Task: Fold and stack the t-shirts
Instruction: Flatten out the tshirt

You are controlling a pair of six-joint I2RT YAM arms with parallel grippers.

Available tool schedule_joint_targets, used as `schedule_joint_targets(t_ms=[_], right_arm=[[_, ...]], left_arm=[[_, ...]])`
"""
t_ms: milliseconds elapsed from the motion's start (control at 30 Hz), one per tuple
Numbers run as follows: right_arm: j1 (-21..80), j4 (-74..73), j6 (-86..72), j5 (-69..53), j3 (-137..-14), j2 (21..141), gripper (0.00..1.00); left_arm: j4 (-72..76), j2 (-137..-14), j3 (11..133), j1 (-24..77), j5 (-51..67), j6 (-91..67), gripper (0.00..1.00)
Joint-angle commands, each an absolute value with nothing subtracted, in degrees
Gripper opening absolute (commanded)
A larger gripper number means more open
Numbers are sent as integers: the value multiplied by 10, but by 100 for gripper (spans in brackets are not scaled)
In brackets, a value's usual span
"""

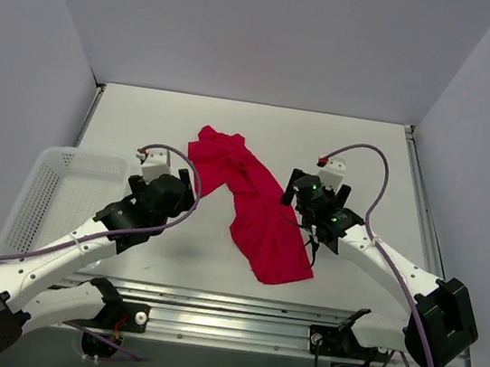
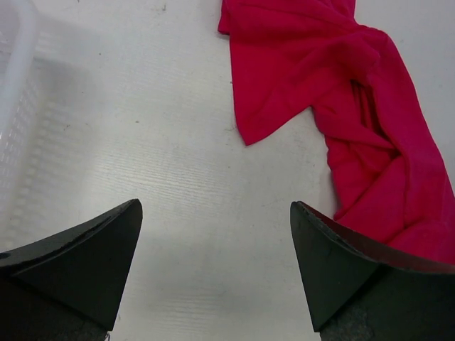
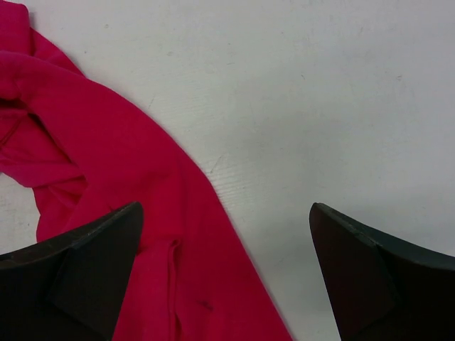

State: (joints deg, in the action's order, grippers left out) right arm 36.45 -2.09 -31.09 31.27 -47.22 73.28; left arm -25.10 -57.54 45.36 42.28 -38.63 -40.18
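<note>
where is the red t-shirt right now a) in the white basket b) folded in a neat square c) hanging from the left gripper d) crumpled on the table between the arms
d: the red t-shirt lies rumpled on the table, between the open left gripper and open right gripper, neither gripping it.

Robot lab cell — plain white walls (image 1: pixel 266 31) boxing white table (image 1: pixel 144 119), left arm (image 1: pixel 52 257) and right arm (image 1: pixel 397 273) bolted to metal rail (image 1: pixel 236 315)
</note>
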Motion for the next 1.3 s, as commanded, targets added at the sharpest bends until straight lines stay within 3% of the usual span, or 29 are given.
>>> schedule_joint_targets(t_ms=[0, 367, 567, 700, 800, 967, 1267], right_arm=[[367, -14, -329, 346, -463, 704, 100], [367, -25, -325, 352, -451, 653, 100], [367, -61, -338, 362, -454, 617, 100], [367, -67, -344, 367, -438, 589, 100], [367, -73, -345, 372, -435, 586, 100], [367, -74, -345, 372, -434, 590, 100], [367, -78, -348, 380, -434, 592, 100]], left_arm=[[-284, -576, 468, 425, -398, -415, 94], [-258, -595, 445, 425, -375, -425, 94], [-236, -592, 401, 418, -396, -510, 95], [-191, -594, 357, 410, -383, -562, 99], [-59, -605, 306, 377, -329, -557, 99], [134, -711, 258, 282, -208, -543, 100], [313, -933, 321, 265, -110, -574, 91]])
